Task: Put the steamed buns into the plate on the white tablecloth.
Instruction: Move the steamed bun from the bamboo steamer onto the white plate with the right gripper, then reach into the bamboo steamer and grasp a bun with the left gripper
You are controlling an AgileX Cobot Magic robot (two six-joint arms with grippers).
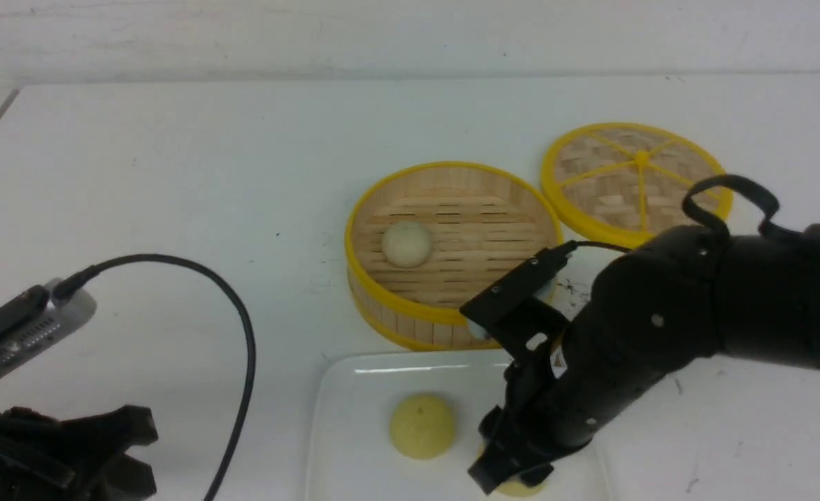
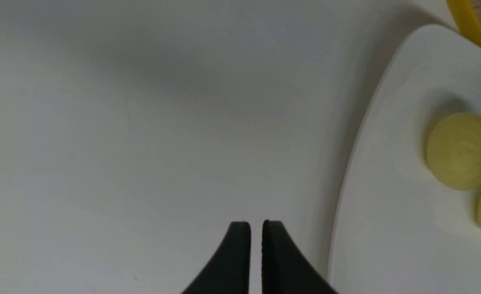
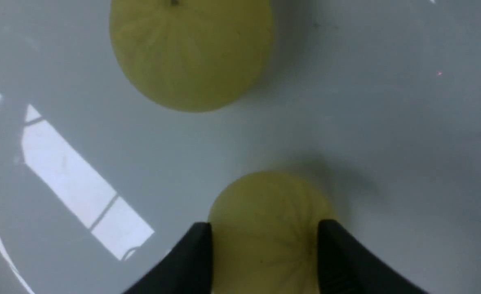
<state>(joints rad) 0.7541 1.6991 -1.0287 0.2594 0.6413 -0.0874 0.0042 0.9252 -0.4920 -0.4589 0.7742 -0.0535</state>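
**bun_watcher:** Going left to right, what's where?

**steamerfan:** The left gripper (image 2: 256,228) sits at the near left edge over bare worktop (image 1: 173,174). Its jaws are pretty much together, just a sliver of a gap and nothing in them. A black cable (image 1: 246,334) loops up from that arm. Next along is the plate (image 1: 354,424), near centre, with its left edge just right of that gripper in the left wrist view. One yellow bun (image 1: 422,426) sits on it, dome up, nothing touching it.

**bun_watcher:** And the steamer?

**steamerfan:** The bamboo steamer (image 1: 396,316) is just behind the plate's far edge, lid off. An off-white bun (image 1: 407,243) is inside, over on its left half. So that's one bun not on the plate yet.

**bun_watcher:** What about the right arm?

**steamerfan:** It comes in from the right and points down over the plate's near right part. The right gripper (image 3: 264,232) has its jaws opening on either side of a second yellow bun (image 3: 264,200). That bun looks like it's resting on the plate, near the first but not touching it. In the front view the gripper hides most of it. The woven lid (image 1: 636,177) lies flat on the worktop, far right, right beside the steamer.
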